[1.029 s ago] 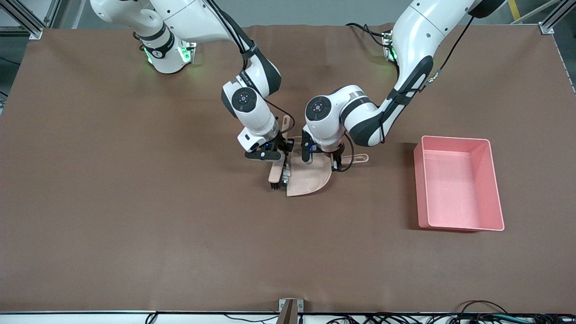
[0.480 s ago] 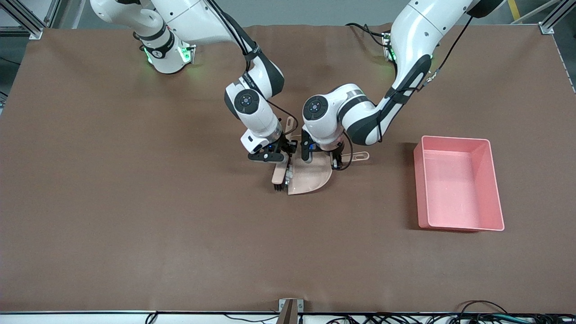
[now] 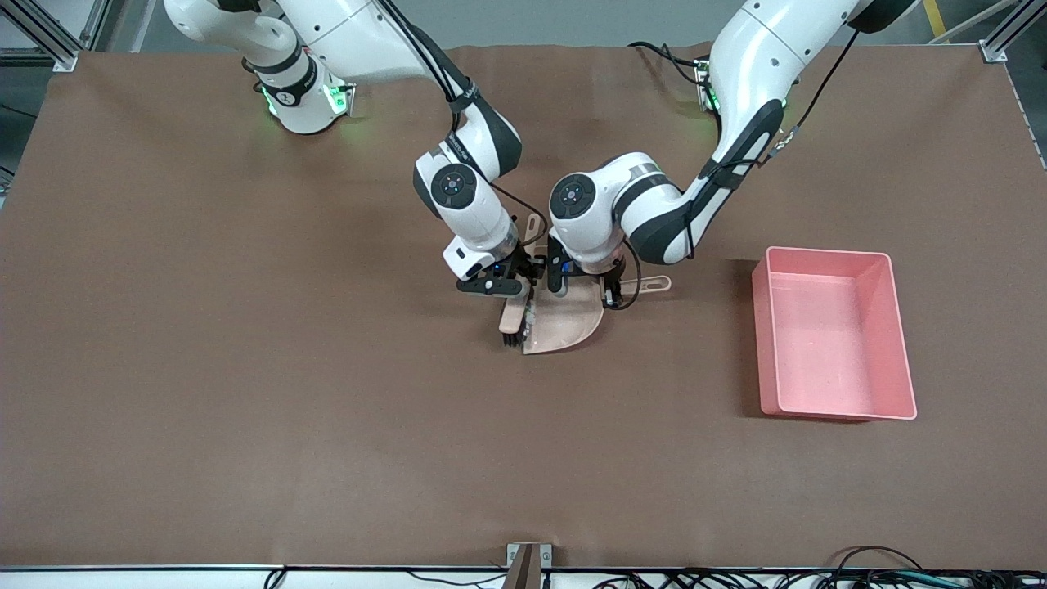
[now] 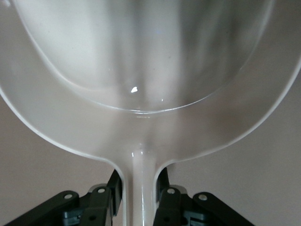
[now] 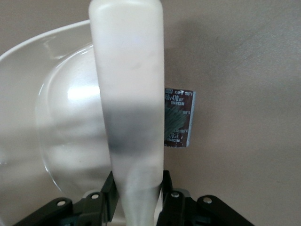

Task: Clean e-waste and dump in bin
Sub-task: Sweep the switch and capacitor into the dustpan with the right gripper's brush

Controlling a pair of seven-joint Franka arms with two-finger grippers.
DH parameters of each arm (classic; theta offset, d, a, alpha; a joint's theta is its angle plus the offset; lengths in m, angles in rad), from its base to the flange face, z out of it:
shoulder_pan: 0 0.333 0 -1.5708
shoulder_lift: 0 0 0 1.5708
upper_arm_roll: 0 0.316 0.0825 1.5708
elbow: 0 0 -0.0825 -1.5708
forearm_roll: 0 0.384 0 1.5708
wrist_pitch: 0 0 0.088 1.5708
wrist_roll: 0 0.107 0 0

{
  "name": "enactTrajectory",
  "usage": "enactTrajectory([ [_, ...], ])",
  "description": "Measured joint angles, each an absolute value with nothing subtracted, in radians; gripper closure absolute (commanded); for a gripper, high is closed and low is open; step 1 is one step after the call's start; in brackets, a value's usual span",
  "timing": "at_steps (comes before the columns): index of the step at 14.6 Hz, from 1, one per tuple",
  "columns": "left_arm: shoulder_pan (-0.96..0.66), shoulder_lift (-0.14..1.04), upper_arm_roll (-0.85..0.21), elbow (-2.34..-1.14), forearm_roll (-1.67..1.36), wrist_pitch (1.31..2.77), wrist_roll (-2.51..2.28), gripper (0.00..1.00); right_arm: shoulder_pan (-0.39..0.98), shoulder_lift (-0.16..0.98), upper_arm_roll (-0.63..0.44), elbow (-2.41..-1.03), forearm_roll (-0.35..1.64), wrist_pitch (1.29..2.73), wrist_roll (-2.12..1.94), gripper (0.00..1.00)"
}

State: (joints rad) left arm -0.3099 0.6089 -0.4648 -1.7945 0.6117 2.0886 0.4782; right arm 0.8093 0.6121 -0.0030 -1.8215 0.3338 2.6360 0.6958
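Showing brown printed e-waste (image 5: pixel 178 117) cylinder

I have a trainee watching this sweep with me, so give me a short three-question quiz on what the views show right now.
1. True or false: the bin already holds swept e-waste.
2. What does each pincer hold?
A. left the brush, right the dustpan
B. left the dustpan, right the brush
C. both the dustpan
3. In the right wrist view, what lies on the table beside the brush?

Key
1. False. The bin shows only bare pink floor, toward the left arm's end of the table.
2. B. The left pincer is shut on the dustpan handle; the right pincer is shut on the brush.
3. A small dark brown-red block with printed markings.
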Motion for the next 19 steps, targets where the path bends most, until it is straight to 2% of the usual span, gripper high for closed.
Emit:
enactTrajectory([
  [5,-0.311,0.611,-0.465,-1.791,0.612,2.084,0.478,0.98,0.811,0.614,-0.002,-1.812,0.356,2.633,0.696,1.0],
  [10,-0.312,0.612,-0.465,-1.787,0.612,2.08,0.478,0.98,0.809,0.614,-0.004,-1.786,0.363,2.572,0.696,1.0],
  [19,-0.314,0.616,-0.465,-1.781,0.612,2.072,0.478,0.98,0.749,0.606,-0.024,-1.696,0.364,2.302,0.626,1.0],
])
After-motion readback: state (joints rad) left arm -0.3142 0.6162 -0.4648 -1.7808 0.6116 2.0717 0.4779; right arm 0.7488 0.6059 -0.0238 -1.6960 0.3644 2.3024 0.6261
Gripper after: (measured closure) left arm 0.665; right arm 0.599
